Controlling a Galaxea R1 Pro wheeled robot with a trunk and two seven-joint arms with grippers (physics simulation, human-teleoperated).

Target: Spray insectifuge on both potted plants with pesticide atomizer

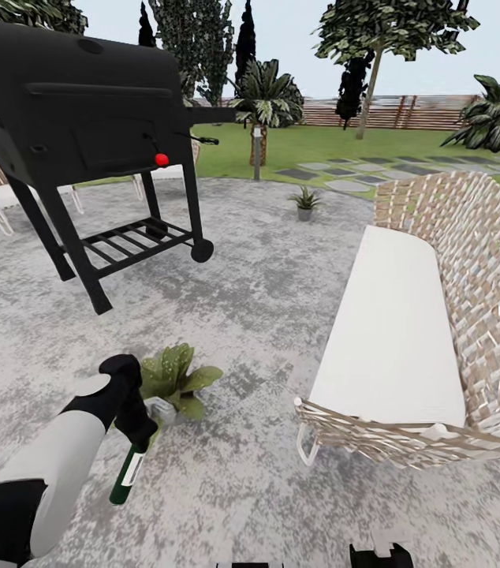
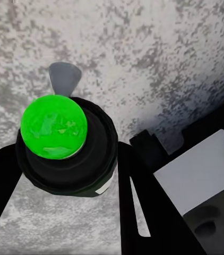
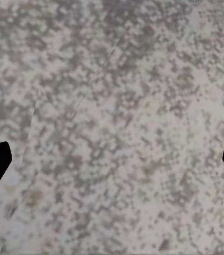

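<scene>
Round mottled grey patio (image 1: 266,331) w/ lawn, trees and wooden fence behind; black grill (image 1: 84,118) upper left of the head frame, red knob on its front, wicker chair behind it.

Lower left of frame: left arm reaches in, left gripper (image 1: 136,426) w/ jaws clenched on the pesticide atomizer (image 1: 128,473). Bottle hangs below the jaws, tilted, base toward the bottom edge of frame. Looks: slim dark green body, white label on the side. In left wrist view the bottle (image 2: 67,149) sits between the black fingers, seen end-on, w/ a bright green glossy dome facing the camera and a small grey nozzle-like tab past it. Top reads green here, not red.

Just right of the gripper, lower-centre-left: broad-leaved potted plant (image 1: 175,379), grey pot partly hidden by the arm, leaves near-touching the gripper. Judgement: pick-up is done, step in hand is spraying plant no. 1. Can't tell if spray is coming out, nor how much of the leaves is covered.

Upper centre of frame, well apart at the patio's far edge: second potted plant (image 1: 305,201), smaller, spikier. Right side: wicker sofa (image 1: 439,315) w/ white cushion.

Next move, as a guess: keep nozzle aimed at the rosette till covered, then drive the base across the patio between grill and sofa to plant no. 2, bottle held firm.

Right gripper (image 3: 112,159): fingertips at the frame's two edges, jaws released, nothing between, bare paving below.
</scene>
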